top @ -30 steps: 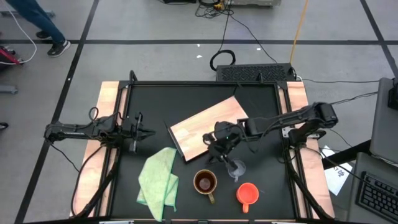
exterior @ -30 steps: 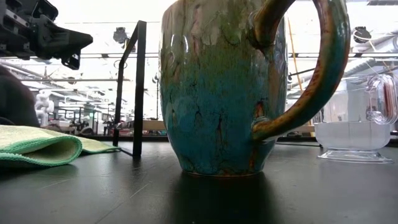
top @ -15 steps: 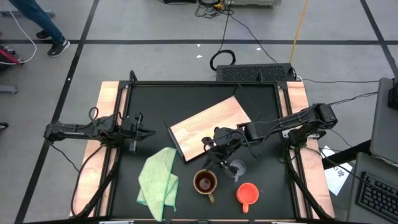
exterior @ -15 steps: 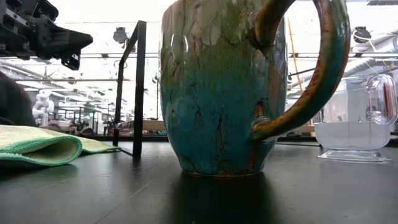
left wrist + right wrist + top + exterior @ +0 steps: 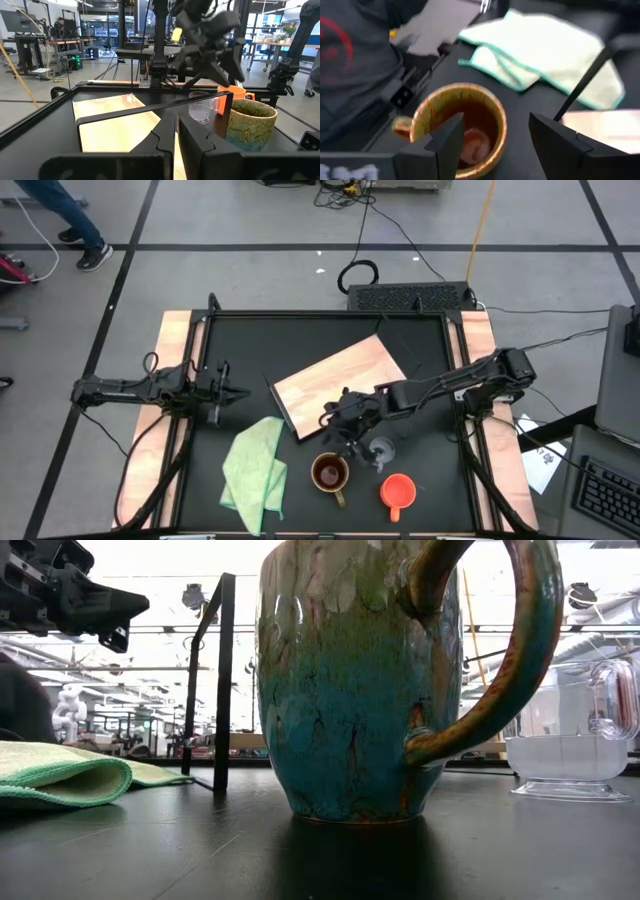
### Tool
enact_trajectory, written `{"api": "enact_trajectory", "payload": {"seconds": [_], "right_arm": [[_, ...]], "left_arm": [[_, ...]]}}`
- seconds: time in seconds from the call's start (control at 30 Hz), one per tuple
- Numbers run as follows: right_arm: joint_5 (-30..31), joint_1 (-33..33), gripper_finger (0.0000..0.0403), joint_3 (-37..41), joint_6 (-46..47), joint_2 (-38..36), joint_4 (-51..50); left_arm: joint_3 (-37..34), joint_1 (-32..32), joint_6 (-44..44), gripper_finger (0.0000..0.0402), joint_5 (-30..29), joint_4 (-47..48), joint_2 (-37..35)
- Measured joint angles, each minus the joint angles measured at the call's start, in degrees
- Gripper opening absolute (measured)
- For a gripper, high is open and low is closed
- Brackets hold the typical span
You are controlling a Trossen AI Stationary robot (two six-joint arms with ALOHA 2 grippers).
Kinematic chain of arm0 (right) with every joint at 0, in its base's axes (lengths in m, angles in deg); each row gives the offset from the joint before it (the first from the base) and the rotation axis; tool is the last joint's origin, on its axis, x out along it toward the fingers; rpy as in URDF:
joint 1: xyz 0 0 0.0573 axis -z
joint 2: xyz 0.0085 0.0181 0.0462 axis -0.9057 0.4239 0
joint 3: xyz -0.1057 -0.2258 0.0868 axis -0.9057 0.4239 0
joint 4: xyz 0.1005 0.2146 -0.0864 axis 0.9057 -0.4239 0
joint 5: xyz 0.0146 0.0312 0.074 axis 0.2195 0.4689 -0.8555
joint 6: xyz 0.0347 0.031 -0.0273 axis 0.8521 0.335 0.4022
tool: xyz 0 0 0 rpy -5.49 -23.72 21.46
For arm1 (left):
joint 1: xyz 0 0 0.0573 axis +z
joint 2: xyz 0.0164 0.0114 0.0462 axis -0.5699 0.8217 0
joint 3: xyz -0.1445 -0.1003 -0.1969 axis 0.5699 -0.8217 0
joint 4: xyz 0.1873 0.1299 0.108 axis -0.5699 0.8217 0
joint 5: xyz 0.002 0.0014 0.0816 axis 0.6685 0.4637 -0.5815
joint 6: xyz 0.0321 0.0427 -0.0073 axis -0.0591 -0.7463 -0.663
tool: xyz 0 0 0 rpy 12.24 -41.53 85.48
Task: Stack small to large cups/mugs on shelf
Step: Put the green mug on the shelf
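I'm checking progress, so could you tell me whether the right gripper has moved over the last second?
Yes: the right gripper has shifted left along the light-wood board's near edge, toward the brown mug.

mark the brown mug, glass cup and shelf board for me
brown mug (image 5: 330, 472), high view, on its dark inside.
glass cup (image 5: 381, 449), high view, on its rim by the right arm.
shelf board (image 5: 320, 385), high view, on bare wood near its middle.

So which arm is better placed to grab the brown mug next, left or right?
Right. The right gripper hangs open just above the brown mug, whose rim sits between its fingers in the right wrist view. The left gripper waits shut at the table's left side, beyond the green cloth.
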Motion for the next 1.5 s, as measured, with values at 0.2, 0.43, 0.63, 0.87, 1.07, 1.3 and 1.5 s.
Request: {"api": "enact_trajectory", "payload": {"seconds": [0.2, 0.43, 0.63, 0.87, 1.07, 1.3, 1.5], "right_arm": [[3.87, 0.04, 0.0214, -0.85, -1.42, 1.14, -2.77], [4.89, -0.39, 0.0213, -1.07, -0.45, 1.93, -1.67], [4.83, -0.33, 0.0213, -1.02, 1.66, 4.57, -2.21], [4.68, -0.37, 0.0212, -1.18, 3.79, 6.63, -1.52], [4.65, -0.37, 0.0212, -1.18, 5.75, 6.61, -1.60], [4.03, -0.37, 0.0212, -1.18, 6.91, 7.37, -1.97], [1.30, -0.71, 0.0212, -1.20, 7.66, 8.66, -1.42]], "left_arm": [[0.00, 0.00, 1.53, 0.0024, 0.04, 0.49, -0.01], [0.00, 0.00, 1.50, 0.0024, 0.02, 2.59, 0.00], [0.00, 0.00, 1.57, 0.0024, 0.06, 3.10, 0.00], [0.00, 0.00, 2.54, 0.0024, 0.07, 3.55, 0.00], [0.00, 0.00, 2.76, 0.0024, 0.07, 4.15, -0.02], [0.00, 0.00, 2.74, 0.0024, 0.09, 5.54, 0.00], [0.00, 0.00, 2.72, 0.0024, 0.13, 6.16, 0.00]]}}
